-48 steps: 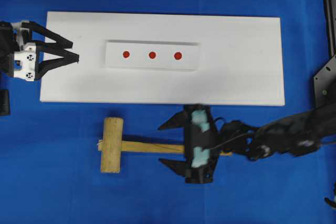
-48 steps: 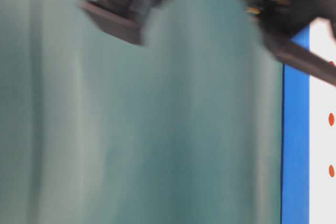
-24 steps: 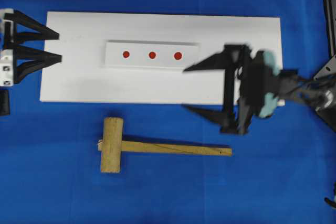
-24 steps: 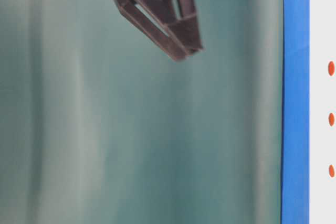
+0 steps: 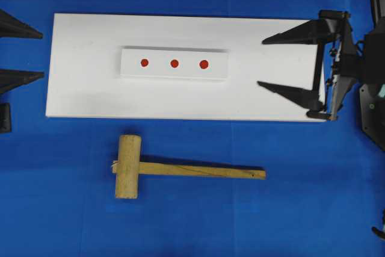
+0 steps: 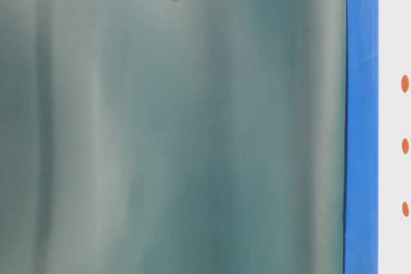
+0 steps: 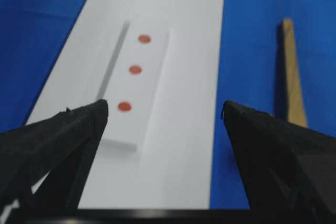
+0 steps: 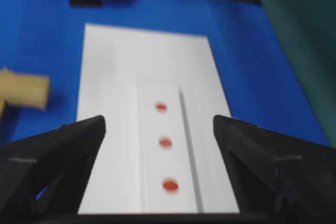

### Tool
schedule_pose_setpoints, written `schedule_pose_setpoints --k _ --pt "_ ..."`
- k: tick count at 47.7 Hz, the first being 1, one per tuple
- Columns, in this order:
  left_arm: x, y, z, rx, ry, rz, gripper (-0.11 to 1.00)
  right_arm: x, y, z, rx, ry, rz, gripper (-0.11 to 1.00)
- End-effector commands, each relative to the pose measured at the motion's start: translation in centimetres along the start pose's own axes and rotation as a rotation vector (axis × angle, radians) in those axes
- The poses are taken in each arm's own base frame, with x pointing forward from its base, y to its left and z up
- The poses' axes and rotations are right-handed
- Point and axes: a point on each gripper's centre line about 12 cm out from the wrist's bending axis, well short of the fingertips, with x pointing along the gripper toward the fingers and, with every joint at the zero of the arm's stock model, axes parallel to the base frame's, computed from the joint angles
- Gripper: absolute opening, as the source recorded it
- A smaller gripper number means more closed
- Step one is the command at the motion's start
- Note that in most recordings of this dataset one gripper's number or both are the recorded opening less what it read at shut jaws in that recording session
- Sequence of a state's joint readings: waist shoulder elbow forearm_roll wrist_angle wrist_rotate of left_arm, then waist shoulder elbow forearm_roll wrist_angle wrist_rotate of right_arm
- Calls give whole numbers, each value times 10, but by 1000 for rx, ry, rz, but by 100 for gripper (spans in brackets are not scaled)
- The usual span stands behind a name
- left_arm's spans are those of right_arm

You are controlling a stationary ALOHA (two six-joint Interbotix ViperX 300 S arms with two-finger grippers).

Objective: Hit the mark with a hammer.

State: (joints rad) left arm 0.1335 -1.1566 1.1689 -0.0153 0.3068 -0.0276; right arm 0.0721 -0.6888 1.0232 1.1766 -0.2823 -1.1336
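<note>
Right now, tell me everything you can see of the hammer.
The hammer is a plain light-wood mallet: a thick cylindrical head at the left, a long slim squared handle running right. It lies flat on the blue surface, just below the white board, apart from it. Neither gripper touches it.

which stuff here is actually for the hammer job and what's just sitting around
For the job:
- hammer, lying on the blue cloth
- three red marks on the raised white strip
- white board under the strip

Just there:
- blue cloth
- green backdrop
</note>
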Motion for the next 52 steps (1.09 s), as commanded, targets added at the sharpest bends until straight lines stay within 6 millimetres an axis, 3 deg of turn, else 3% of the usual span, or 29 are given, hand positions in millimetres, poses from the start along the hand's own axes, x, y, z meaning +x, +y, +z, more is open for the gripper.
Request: schedule_pose_setpoints --k 1,31,52 --pt "-1 0 -2 30 9 2 86 -6 -4 -7 3 8 0 83" --pt "-9 2 -32 105 8 2 85 -23 -13 -65 26 132 -14 83" --pt "-8 2 -36 102 15 3 85 -29 -14 -78 49 156 -16 83"
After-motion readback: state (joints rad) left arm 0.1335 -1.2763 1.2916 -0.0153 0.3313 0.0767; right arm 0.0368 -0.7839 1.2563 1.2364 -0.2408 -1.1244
